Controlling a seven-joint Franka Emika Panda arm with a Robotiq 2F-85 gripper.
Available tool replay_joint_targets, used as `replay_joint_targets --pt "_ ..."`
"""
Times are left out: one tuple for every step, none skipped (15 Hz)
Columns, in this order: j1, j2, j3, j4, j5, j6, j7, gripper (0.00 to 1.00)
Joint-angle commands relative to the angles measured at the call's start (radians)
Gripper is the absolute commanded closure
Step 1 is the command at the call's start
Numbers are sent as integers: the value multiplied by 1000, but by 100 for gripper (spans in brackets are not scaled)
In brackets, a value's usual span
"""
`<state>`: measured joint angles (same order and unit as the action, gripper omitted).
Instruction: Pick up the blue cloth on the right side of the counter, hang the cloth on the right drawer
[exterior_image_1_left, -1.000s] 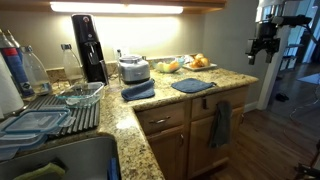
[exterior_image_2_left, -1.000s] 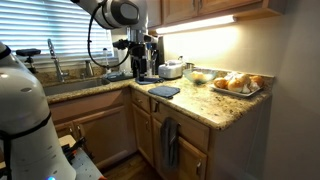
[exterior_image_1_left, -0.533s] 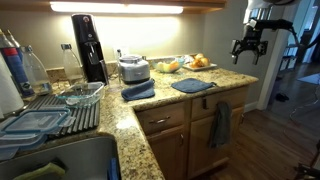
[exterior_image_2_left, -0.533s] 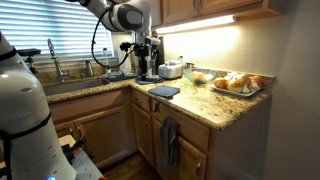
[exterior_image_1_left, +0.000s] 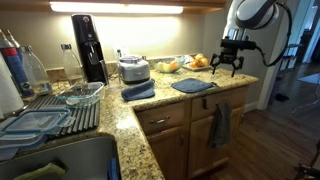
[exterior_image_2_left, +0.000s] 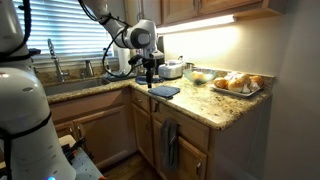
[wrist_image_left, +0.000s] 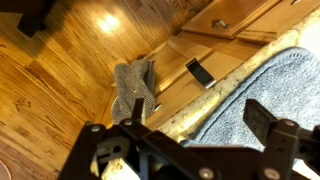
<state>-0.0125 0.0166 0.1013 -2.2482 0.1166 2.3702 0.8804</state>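
Exterior view, left end of desk (exterior_image_1_left: 132, 135): dish rack (exterior_image_1_left: 62, 118) loaded with clear containers, glass bowl (exterior_image_1_left: 85, 96) at its right edge.

Behind, against the wall: black appliance (exterior_image_1_left: 90, 45), upright. Just beside it to the right: silver appliance (exterior_image_1_left: 133, 68).

In front of the silver appliance: folded blue towel (exterior_image_1_left: 138, 91), flat on the desk.

Further right: blue cloth (exterior_image_1_left: 192, 86), spread flat near the front edge of the desk, apart from the folded blue towel. Also seen in an exterior view (exterior_image_2_left: 165, 91) and, as a large blue-gray patch, in the wrist view (wrist_image_left: 272, 88).

Behind the blue cloth: plate of food (exterior_image_1_left: 200, 62).

Below the desk edge: gray towel (exterior_image_1_left: 220, 123) hanging on the cabinet front; seen likewise in an exterior view (exterior_image_2_left: 169, 140) and in the wrist view (wrist_image_left: 133, 88), near a black drawer handle (wrist_image_left: 200, 72).

Right end of desk: tool (exterior_image_1_left: 230, 66), fingers spread apart, holding nothing. Hovers above the desk, pointing down, clear of the blue cloth. Same pose in an exterior view (exterior_image_2_left: 152, 74), just above the cloth's far side. Wrist view: tool (wrist_image_left: 190, 150) with both fingers wide apart over the desk edge.
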Motion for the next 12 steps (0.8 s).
replay_joint_targets --pt "28 26 -24 24 2 -3 10 0" --pt "33 45 -25 42 2 -3 19 0" --pt "36 55 -26 52 3 -3 24 0" --pt "36 57 -26 56 3 -3 25 0" --pt "36 57 -26 57 3 -3 26 0" --pt "36 57 -27 58 3 -3 26 0" --pt "38 71 -32 63 -21 7 59 0" --pt "40 87 -35 71 -25 16 69 0" --pt "42 98 -36 74 -24 24 70 0" --pt "44 112 -40 79 -30 37 78 0" --pt "48 125 -42 83 -26 52 81 0" --pt "54 136 -46 86 -36 76 93 0"
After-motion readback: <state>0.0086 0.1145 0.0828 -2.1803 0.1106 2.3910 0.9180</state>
